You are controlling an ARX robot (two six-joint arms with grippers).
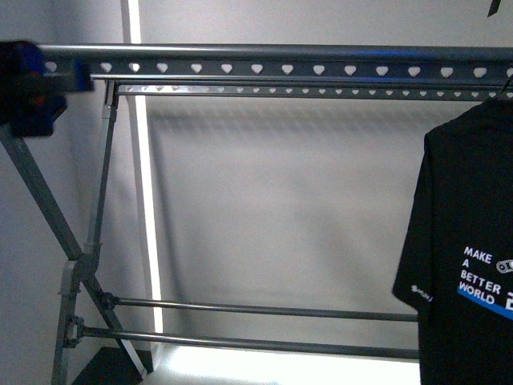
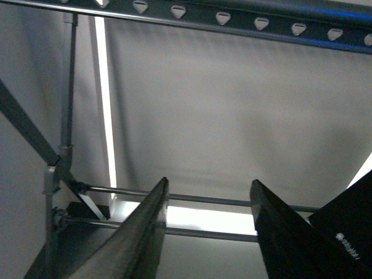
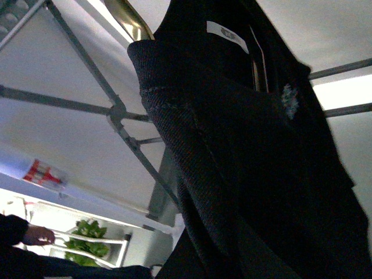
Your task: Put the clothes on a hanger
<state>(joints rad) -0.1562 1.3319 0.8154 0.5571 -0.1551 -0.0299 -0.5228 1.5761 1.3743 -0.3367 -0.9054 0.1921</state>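
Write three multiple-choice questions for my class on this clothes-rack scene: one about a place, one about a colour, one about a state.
1. In the front view, where is the T-shirt? A. far left B. far right, under the top rail C. on the floor
2. The shirt's lettering is: A. white B. red C. green
3. The left gripper has its jaws: A. shut on cloth B. shut on a bar C. open, empty

Answers:
1 B: it hangs at the right edge, below the rail.
2 A: "MAKE A BETTER WORLD" is printed in white.
3 C: the left wrist view shows a gap between them with nothing held.
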